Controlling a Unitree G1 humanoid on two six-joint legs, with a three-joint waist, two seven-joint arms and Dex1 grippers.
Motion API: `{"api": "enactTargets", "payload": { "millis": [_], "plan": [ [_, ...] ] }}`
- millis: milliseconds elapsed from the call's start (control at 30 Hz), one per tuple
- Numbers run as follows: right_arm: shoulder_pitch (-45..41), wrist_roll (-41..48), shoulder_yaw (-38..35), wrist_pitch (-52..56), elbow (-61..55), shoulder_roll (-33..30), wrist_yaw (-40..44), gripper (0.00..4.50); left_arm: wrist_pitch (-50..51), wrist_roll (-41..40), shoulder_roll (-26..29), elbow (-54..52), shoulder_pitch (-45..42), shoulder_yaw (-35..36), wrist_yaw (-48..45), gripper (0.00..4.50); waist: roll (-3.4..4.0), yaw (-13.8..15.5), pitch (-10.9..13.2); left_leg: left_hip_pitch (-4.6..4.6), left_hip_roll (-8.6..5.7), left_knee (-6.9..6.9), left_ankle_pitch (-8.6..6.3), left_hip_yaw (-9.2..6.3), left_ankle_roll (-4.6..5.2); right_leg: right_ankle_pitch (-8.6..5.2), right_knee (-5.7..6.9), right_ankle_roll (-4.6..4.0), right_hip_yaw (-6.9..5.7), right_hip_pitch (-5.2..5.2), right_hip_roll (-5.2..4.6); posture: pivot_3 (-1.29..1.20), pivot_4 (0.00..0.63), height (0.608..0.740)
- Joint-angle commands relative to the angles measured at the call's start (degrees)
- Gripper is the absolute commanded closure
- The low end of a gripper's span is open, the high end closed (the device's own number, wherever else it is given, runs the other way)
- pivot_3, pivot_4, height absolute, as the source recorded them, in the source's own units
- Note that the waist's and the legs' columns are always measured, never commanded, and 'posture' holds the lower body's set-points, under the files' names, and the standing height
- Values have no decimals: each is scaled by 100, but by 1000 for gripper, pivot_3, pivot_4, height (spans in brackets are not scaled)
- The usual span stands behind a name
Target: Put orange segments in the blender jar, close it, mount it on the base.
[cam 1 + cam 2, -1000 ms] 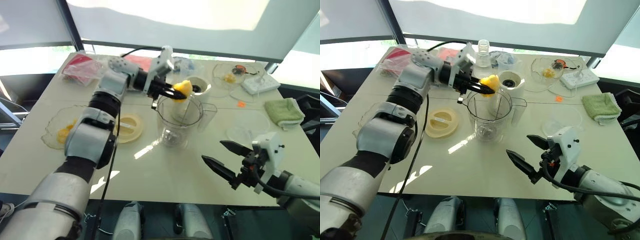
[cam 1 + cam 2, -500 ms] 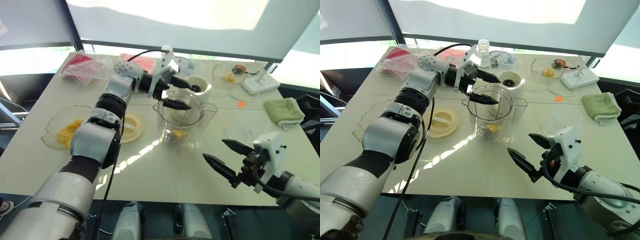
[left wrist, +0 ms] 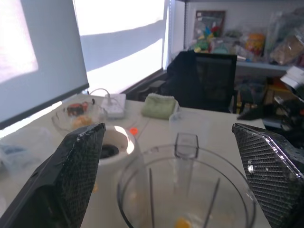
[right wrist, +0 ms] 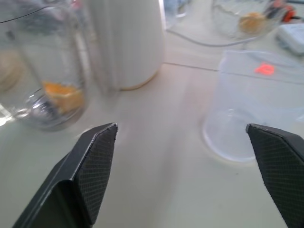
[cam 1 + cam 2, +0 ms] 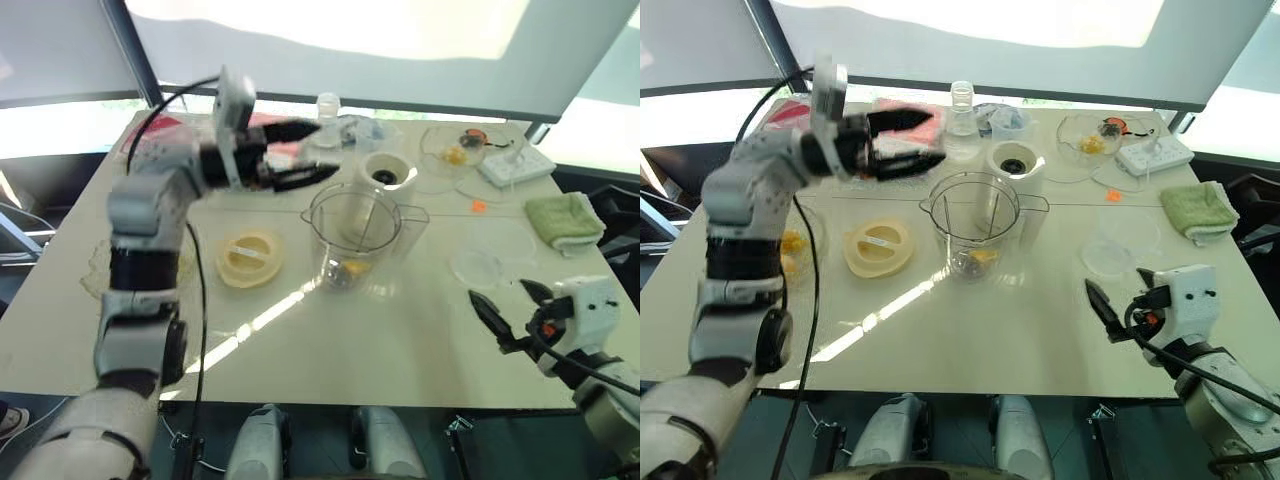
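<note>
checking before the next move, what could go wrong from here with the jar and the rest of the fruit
1. The jar stands open with one orange piece inside; its lid lies beside it, and a swinging left gripper could knock the tall jar over.
2. The white base stands close behind the jar, so lifting the jar might bump it.
3. More fruit sits in the bowl near the table edge.

my fingers (image 3: 78,166): black, woven carbon-fibre look, kinda matt with a fine checked texture
blender jar (image 5: 355,240): clear plastic, smooth and shiny, catches the window glare
orange segment (image 4: 64,93): wet-looking and glossy, sitting in the jar bottom
base (image 5: 1014,170): smooth white plastic, black socket on top
lid (image 5: 879,248): cream plastic, soft sheen
table (image 5: 330,340): pale smooth top, semi-gloss, bright reflections on it
towel (image 5: 566,221): green cloth, fuzzy and matt
my right gripper (image 5: 1125,315): white plastic housing, black fingers
</note>
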Motion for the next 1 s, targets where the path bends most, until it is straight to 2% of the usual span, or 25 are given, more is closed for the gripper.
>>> {"api": "enactTargets", "payload": {
  "millis": [33,100,233,367,600,1000],
  "plan": [
    [-26,-624,-33,-257,268,349,-378,0,313,-434,308,-1577,650,-188,115,48,3,37,-1,2,-1,0,0,1,0,-1,-1,0,3,3,0,0,150,740],
    [-122,-843,-267,-294,637,625,-705,0,372,-525,357,-1864,964,-224,292,48,5,48,-2,0,-2,0,2,-5,-4,-1,-7,-1,3,10,-2,0,150,740],
    [-481,-1183,-557,-437,1554,730,-848,0,231,-497,397,-2033,1312,-388,544,48,13,6,-1,13,-9,4,3,6,-5,-1,-13,-1,28,24,-3,0,150,740],
    [-959,-1545,-433,-741,2484,632,-704,0,64,-456,460,-2033,1484,-541,664,48,20,-52,2,63,-13,-5,1,15,-4,-4,-15,1,35,59,1,0,150,740],
    [-1731,-2091,-66,-1413,3890,515,-295,0,-145,-338,591,-2005,1629,-726,871,48,44,-129,2,70,-10,-15,1,8,-4,-4,-9,-1,34,59,14,0,150,740],
    [-2203,-2291,139,-1795,4530,570,49,0,-322,-252,664,-1986,1718,-936,1099,48,45,-132,3,68,-11,-15,1,10,-4,-6,-11,4,37,59,9,0,150,740]
  ]
}}
